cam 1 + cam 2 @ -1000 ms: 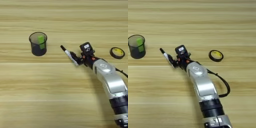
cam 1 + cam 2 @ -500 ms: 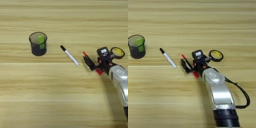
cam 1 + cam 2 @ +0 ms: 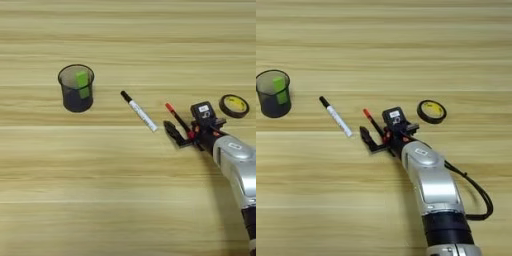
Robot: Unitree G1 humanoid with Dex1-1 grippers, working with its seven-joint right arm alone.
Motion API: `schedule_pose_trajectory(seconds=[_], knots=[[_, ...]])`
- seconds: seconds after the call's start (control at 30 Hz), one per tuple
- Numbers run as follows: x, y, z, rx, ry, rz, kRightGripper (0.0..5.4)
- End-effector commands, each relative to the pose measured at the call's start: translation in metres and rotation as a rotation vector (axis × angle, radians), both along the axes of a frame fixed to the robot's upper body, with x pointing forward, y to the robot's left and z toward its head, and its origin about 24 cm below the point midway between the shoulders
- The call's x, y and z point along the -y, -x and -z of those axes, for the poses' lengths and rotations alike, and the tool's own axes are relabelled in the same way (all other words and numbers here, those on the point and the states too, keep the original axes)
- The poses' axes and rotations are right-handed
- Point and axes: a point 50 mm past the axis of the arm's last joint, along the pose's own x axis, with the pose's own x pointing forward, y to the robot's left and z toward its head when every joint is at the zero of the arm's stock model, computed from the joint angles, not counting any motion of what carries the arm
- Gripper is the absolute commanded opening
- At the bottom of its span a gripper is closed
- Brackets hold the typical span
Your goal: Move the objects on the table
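Right eye view shows whole silver forearm (image 3: pixel 428 182) with black cable (image 3: pixel 476 192) looping at its right; left eye view cuts arm off at right edge. Gripper (image 3: pixel 376 137) fingers open around thin black-and-red pen (image 3: pixel 372 122), red tip pointing diagonally away and left. White black-capped marker (image 3: pixel 139 111) lies flat just left of gripper, not touching. Dark mesh cup (image 3: pixel 76 88) stands far left, green stick (image 3: pixel 83 84) inside it. Black tape ring with yellow core (image 3: pixel 234 105) lies right of gripper on wooden table (image 3: pixel 125 200).
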Motion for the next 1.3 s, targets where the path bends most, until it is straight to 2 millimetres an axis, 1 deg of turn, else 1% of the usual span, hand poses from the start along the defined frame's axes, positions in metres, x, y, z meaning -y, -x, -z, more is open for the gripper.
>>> schedule_pose_trajectory(seconds=[0.03, 0.13, 0.27, 0.87, 1.07, 1.2, 1.3], knots=[[0.0046, -0.0105, -0.0099, 0.017, -0.006, 0.011, 4.93], [0.0052, -0.0102, -0.0063, -0.008, -0.018, 0.011, 4.65], [0.005, -0.0102, -0.0059, -0.013, -0.017, 0.005, 4.1], [0.0046, -0.0105, -0.0049, -0.014, -0.013, 0.003, 2.59], [0.0049, -0.0112, -0.005, -0.011, -0.013, 0.008, 1.86], [0.0062, -0.0121, -0.006, -0.005, -0.011, 0.016, 1.57], [0.0105, -0.0147, -0.0072, 0.008, 0.005, 0.037, 1.18]])
